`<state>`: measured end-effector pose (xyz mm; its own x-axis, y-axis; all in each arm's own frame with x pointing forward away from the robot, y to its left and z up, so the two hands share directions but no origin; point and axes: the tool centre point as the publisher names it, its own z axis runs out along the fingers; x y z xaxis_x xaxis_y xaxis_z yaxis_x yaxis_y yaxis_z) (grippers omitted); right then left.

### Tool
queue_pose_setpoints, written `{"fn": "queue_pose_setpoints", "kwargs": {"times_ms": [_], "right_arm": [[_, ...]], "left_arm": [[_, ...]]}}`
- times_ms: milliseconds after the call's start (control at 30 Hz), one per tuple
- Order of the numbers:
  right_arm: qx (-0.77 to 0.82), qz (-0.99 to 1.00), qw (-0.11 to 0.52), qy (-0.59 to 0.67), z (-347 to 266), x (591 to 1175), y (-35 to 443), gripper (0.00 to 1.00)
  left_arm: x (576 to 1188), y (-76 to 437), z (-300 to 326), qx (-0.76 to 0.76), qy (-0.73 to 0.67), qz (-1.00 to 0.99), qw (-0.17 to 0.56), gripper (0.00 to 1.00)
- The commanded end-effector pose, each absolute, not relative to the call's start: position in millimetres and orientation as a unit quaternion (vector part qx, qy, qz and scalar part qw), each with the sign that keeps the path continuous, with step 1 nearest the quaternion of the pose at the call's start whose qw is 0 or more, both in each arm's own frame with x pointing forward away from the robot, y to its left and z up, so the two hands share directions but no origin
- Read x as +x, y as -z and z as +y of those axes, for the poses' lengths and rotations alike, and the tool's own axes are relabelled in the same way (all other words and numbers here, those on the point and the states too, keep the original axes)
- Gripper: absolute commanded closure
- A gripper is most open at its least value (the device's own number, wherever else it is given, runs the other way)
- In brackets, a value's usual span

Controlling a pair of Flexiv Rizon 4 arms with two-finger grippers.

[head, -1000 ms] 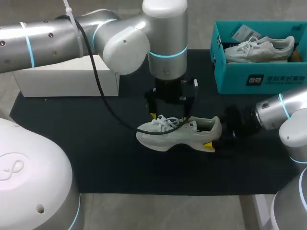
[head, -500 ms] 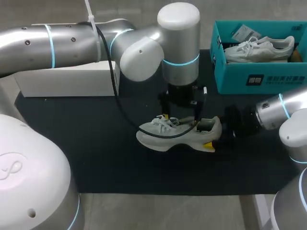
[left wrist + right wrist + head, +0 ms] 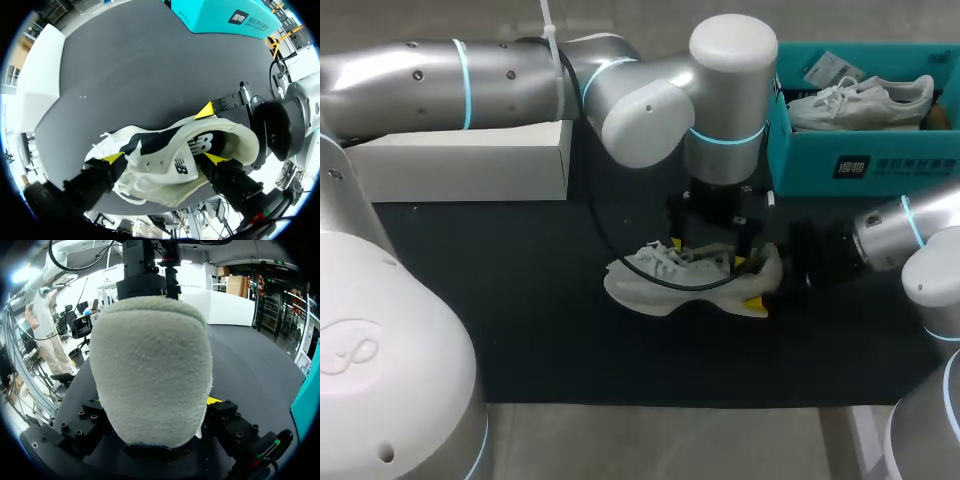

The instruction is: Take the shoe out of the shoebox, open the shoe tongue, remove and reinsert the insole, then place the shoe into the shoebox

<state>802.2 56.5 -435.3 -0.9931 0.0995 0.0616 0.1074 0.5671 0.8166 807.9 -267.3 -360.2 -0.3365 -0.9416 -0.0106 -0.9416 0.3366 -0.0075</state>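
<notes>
Two white shoes are in view: the first shoe (image 3: 670,285) on the single black mat (image 3: 520,320), the second shoe (image 3: 860,100) inside the lone teal shoebox (image 3: 865,165). One white box (image 3: 470,165) stands alongside. Two robot arms, the left arm (image 3: 420,85) and the right arm (image 3: 905,235), complete the count.

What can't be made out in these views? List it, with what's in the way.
- Part of the insole: in the left wrist view, the tongue and collar of the shoe hide it.
- Shoe opening, head view: covered by the left arm.
- Rest of the shoe, right wrist view: the heel fills it.
- Shoebox, head view: cut off by the edge.
</notes>
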Motion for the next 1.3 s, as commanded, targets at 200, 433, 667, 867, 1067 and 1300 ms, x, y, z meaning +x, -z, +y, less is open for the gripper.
{"fn": "queue_pose_setpoints", "kwargs": {"times_ms": [200,433,667,867,1067,1300], "right_arm": [[-0.059,-0.886,0.003,0.461,60,803,440,1.00],[-0.059,-0.886,0.003,0.461,60,803,440,1.00],[-0.059,-0.886,0.003,0.461,60,803,440,1.00],[-0.059,-0.886,0.003,0.461,60,803,440,1.00],[-0.059,-0.886,0.003,0.461,60,803,440,1.00],[-0.059,-0.886,0.003,0.461,60,803,440,1.00]], "left_arm": [[804,358,-255,-0.602,-0.032,0.797,0.052,0.00],[801,343,-225,-0.641,-0.018,0.766,0.046,0.00],[803,337,-216,-0.650,0.002,0.759,0.033,0.11],[807,341,-223,-0.634,0.014,0.773,-0.007,1.00],[809,343,-229,-0.606,0.032,0.791,-0.071,1.00],[810,338,-230,-0.561,0.065,0.814,-0.140,1.00]]}}
